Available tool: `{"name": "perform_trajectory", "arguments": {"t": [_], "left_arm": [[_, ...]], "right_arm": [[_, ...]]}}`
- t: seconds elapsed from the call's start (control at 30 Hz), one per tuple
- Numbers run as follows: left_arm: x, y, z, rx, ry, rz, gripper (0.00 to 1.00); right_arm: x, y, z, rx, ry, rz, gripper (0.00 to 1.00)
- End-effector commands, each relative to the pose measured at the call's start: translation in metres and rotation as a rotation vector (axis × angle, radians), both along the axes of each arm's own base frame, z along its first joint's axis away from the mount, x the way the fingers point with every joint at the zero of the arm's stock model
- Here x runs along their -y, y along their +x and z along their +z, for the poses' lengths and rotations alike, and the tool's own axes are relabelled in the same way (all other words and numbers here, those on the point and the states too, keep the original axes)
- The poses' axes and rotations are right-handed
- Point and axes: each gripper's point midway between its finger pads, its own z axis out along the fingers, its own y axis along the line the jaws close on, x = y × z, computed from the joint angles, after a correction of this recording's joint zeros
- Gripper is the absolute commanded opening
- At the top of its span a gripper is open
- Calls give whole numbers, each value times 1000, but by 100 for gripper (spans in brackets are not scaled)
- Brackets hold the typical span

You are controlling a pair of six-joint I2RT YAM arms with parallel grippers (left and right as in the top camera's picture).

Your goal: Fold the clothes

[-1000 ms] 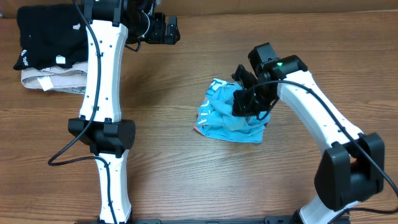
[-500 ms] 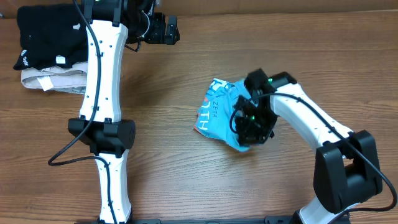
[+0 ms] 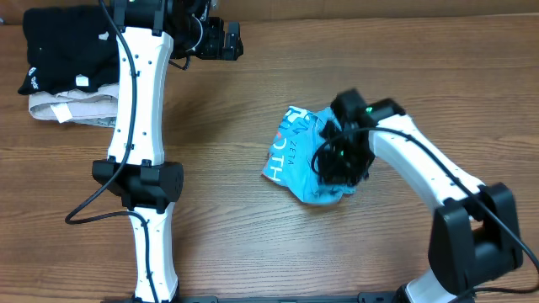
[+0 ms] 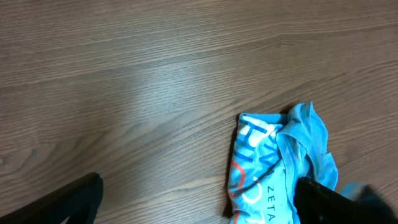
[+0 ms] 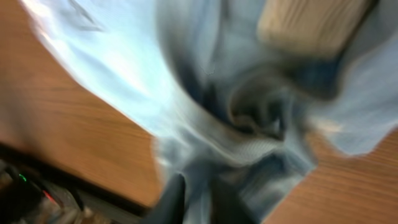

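The blue shirt (image 3: pixel 296 162) is found in the middle of the table (image 3: pixel 244 236), bunched up in a lump. It is not folded yet, and it is not even laid flat. White letters can be seen on its left side, and a bit of red is seen in the left wrist view.

The right gripper (image 3: pixel 341 162) is pushed down into the right side of the lump, so cloth is packed close around it. In the right wrist view everything is blurred. Blue cloth and a little of the table can be made out. It cannot be told if the jaws are closed on the cloth or parted. Most likely the gripper is put there so that an edge can be pulled out and the shirt spread flat.

The left gripper (image 3: pixel 221 39) is held up at the far side of the table, well apart from the shirt. Its jaws are spread wide and nothing is held between them. It is probably parked there to be out of the way, and the shirt can be seen from its camera.

A black pile of clothes (image 3: pixel 63 46) is set touching a tan pile (image 3: pixel 72 109) in the far left corner. They seem to be put aside so that room is left for folding.
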Motion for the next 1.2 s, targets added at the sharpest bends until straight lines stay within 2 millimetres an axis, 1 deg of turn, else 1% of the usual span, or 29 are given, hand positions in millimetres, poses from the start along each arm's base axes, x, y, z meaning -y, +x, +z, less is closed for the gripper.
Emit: {"name": "perform_trajectory", "arguments": {"t": [0.0, 0.07, 0.13, 0.2, 0.27, 0.33, 0.43, 0.5, 0.63, 0.77, 0.9, 1.03, 1.17], "left_arm": [[2, -2, 2, 12, 17, -29, 100], [2, -2, 2, 12, 17, -30, 100], [2, -2, 1, 11, 17, -30, 100], [2, -2, 1, 12, 18, -32, 100], [2, -2, 2, 13, 18, -32, 100], [2, -2, 2, 13, 18, -32, 100], [1, -2, 2, 13, 18, -32, 100], [1, -2, 2, 13, 18, -32, 100], [2, -2, 2, 13, 18, -32, 100], [1, -2, 2, 13, 18, -32, 100], [1, -2, 2, 13, 18, -32, 100], [2, -2, 2, 12, 18, -32, 100], [2, -2, 2, 12, 18, -32, 100]], "right_arm": [[-6, 36, 42, 201, 28, 8, 33], [-11, 51, 46, 274, 50, 31, 40], [-13, 65, 47, 328, 52, 30, 45], [-14, 76, 43, 361, 41, 25, 47], [-13, 81, 35, 361, 26, 23, 47], [-12, 81, 21, 327, 6, 23, 47], [-11, 73, 1, 258, -18, 34, 47], [-13, 70, -8, 236, -32, 45, 47], [-12, 70, -14, 264, -118, 62, 50], [-7, 74, -17, 296, -189, 54, 51], [-5, 74, -24, 300, -193, 45, 50], [-3, 69, -33, 284, -199, 35, 50], [-1, 66, -37, 274, -203, 31, 49]]}}
